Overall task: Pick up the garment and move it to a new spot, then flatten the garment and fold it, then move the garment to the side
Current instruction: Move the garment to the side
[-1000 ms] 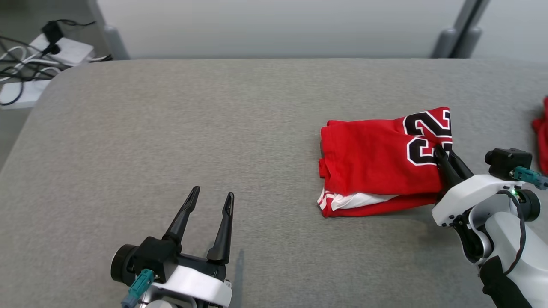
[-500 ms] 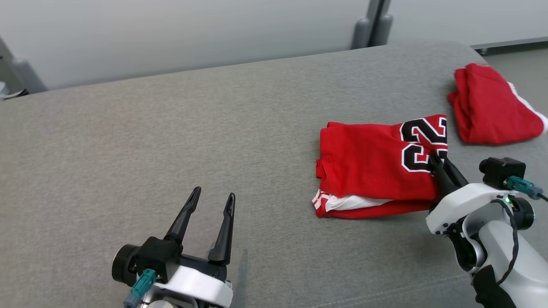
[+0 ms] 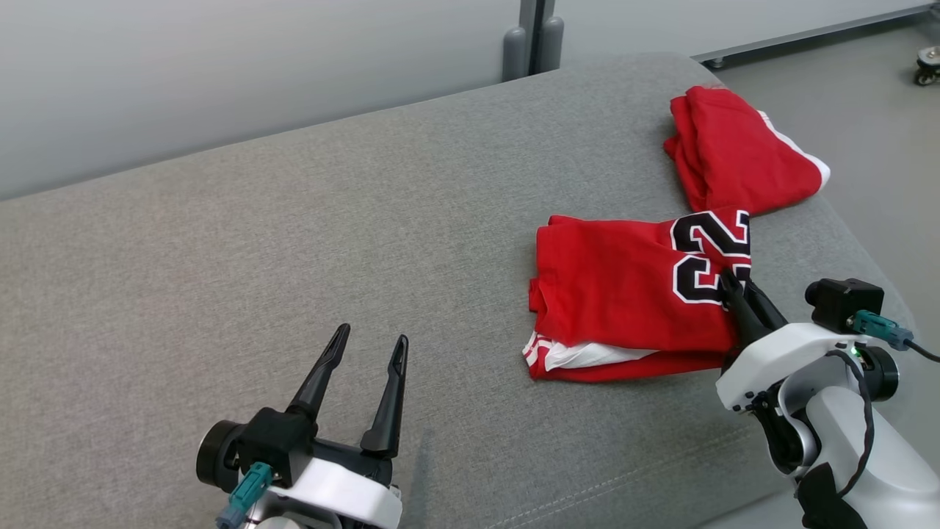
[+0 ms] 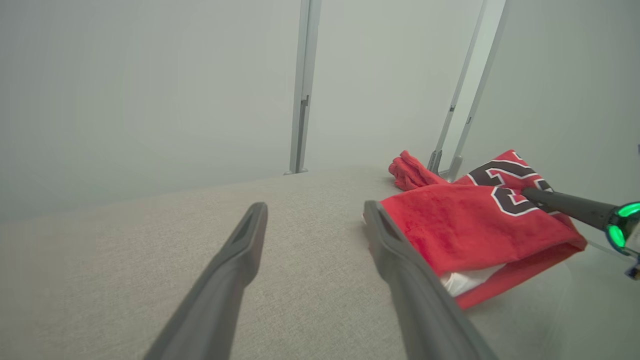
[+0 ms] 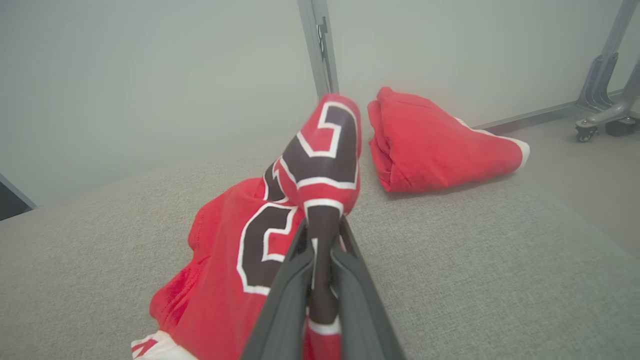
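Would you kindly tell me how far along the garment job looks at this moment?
Folding looks done: the jersey is held as a compact stack above the grey table. In hand: the right hand is shut on its numbered edge. Remaining: carrying it aside, perhaps toward the other folded red garment, and releasing. The left hand is open, apart from the cloth.

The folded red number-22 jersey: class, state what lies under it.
The jersey is held in the air over the grey fabric surface. A white inner layer peeks from under its top fold at the near edge. Anything directly beneath is covered from view.
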